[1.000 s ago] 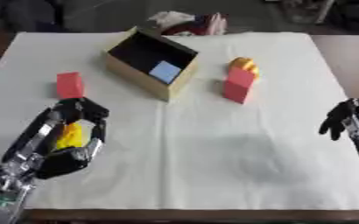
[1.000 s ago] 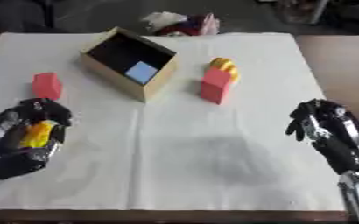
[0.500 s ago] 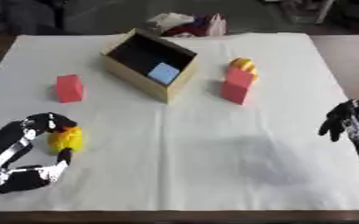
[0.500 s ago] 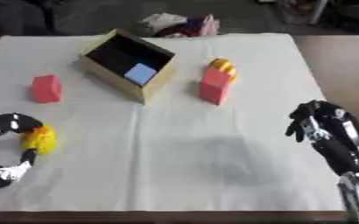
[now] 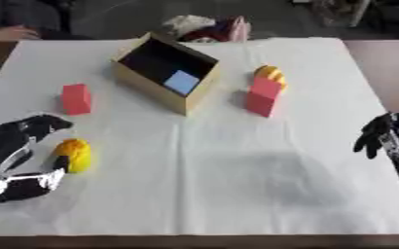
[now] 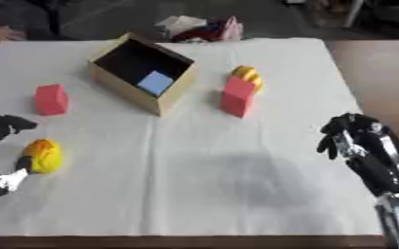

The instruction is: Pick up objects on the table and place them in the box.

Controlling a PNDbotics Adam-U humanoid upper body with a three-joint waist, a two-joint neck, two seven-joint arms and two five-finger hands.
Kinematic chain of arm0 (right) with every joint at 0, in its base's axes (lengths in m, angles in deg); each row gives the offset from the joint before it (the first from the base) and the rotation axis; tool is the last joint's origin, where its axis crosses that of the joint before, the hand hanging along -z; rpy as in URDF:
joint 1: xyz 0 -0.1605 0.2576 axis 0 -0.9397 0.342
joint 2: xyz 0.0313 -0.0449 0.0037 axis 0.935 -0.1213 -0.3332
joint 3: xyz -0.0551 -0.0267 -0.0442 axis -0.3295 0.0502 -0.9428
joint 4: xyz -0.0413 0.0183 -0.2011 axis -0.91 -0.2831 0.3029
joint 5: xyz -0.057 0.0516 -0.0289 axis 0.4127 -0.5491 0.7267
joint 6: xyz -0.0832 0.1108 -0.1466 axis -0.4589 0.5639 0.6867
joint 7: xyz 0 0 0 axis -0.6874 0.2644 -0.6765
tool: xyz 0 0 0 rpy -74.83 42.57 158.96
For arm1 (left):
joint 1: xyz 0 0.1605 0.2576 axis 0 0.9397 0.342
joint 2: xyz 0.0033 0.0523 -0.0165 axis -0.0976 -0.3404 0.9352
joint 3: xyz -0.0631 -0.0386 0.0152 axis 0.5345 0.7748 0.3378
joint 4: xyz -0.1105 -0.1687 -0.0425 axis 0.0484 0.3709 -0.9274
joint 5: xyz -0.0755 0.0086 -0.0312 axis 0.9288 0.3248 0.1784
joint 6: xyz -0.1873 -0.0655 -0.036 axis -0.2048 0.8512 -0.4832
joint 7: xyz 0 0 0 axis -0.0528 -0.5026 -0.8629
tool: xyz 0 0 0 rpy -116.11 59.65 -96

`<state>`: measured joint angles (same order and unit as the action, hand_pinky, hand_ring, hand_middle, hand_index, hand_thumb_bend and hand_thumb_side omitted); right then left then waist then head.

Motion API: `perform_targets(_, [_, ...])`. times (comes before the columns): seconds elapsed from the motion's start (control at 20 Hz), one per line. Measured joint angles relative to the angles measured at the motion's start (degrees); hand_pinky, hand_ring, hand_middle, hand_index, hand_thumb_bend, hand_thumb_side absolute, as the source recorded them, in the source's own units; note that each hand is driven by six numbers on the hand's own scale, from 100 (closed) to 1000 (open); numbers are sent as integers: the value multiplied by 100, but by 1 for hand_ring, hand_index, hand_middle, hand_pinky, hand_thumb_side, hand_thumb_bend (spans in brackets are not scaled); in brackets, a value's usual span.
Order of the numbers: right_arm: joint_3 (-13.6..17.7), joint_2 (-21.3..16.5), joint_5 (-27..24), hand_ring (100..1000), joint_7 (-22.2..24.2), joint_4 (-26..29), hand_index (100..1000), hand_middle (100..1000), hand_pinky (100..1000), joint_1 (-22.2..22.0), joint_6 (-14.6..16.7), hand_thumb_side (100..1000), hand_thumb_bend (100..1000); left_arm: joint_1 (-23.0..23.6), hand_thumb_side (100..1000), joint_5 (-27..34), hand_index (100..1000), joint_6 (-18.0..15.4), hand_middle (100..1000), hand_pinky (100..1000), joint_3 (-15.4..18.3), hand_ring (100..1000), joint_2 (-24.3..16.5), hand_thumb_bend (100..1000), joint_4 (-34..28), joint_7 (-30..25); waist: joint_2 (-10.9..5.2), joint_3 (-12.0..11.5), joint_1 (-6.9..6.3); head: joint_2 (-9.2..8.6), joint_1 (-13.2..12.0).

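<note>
Left eye view, yellow piece: yellow piece (image 5: pixel 73 154) is lying on the white sheet (image 5: pixel 237 194) near the left edge, between the thumb and fingers of the left hand (image 5: pixel 15 146).
Axis: the piece looks round, with no clear long axis or narrower top.
Left hand: fingers are arching wide around the piece, one part above it, one part below and touching or nearly touching its lower edge; nothing is closing on it, and the piece is sitting on the sheet, not lifted.
Box: box (image 5: pixel 165 73) is standing well apart from the piece, up and to the right, turned corner-on, open top facing up.
Done: a light blue square (image 5: pixel 182 81) is lying inside the box; judged as one item already placed.
Left: judged as four items outstanding, namely the yellow piece, the red block, the pink block (image 5: pixel 262 97) and the yellow-orange item (image 5: pixel 269 74) touching behind it.
Progress: judged early; most of the task is remaining.
Right hand: right hand (image 6: pixel 352 138) is hanging idle near the right edge, fingers curling downward, holding nothing.
Beyond sheet: a heap of cloth-like items (image 5: pixel 205 27) is lying at the far edge; what they are cannot be told.
</note>
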<state>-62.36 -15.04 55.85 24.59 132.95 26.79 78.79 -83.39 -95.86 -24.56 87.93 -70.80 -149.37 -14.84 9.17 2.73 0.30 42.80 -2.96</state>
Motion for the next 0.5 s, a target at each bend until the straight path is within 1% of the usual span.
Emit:
perform_targets(0.25, [0, 0, 0, 263, -4, 0, 521, 262, 396, 0, -4, 484, 100, -144, 340, -341, 945, 124, 841, 816, -3, 796, 38, 100, 202, -290, 0, 0, 16, 0, 1])
perform_targets(0.5, [0, 0, 0, 262, -4, -1, 520, 261, 397, 0, -5, 483, 100, -263, 336, -440, 947, 197, 840, 814, -32, 795, 110, 100, 536, -277, 0, -1, 21, 0, 4])
